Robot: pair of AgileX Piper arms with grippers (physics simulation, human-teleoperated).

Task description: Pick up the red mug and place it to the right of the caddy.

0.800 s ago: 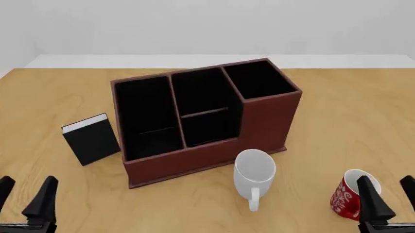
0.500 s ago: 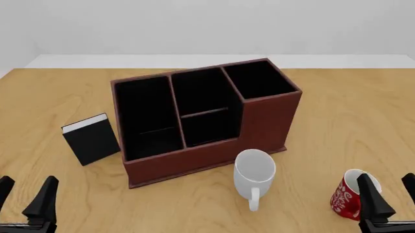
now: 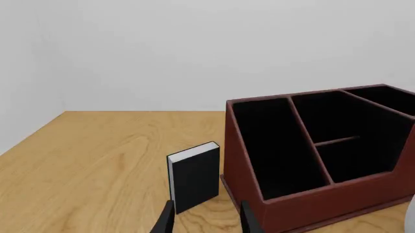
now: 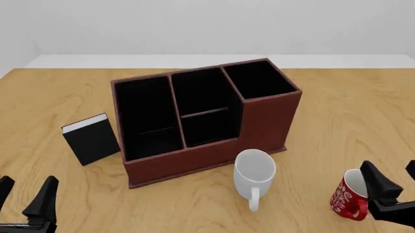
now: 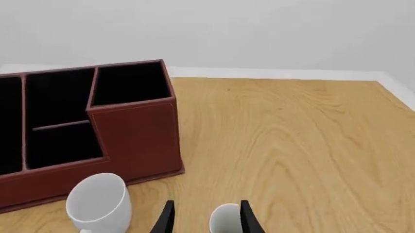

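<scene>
Front view: the right gripper (image 4: 397,180) stood parted and empty beside the red mug (image 4: 348,200), upright near the table's (image 4: 337,111) right front, well clear of the caddy (image 4: 204,119). Left gripper (image 4: 23,194) parted, idle.

Right wrist view: white rim (image 5: 225,216) between the fingers; advisable to descend squarely before closing.

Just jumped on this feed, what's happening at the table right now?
The right gripper is open and sits over the red mug, which stands on the table near the front right, not yet grasped. The caddy stands mid-table, with a white mug just in front of it. The left gripper hangs open and idle near the black book.
</scene>
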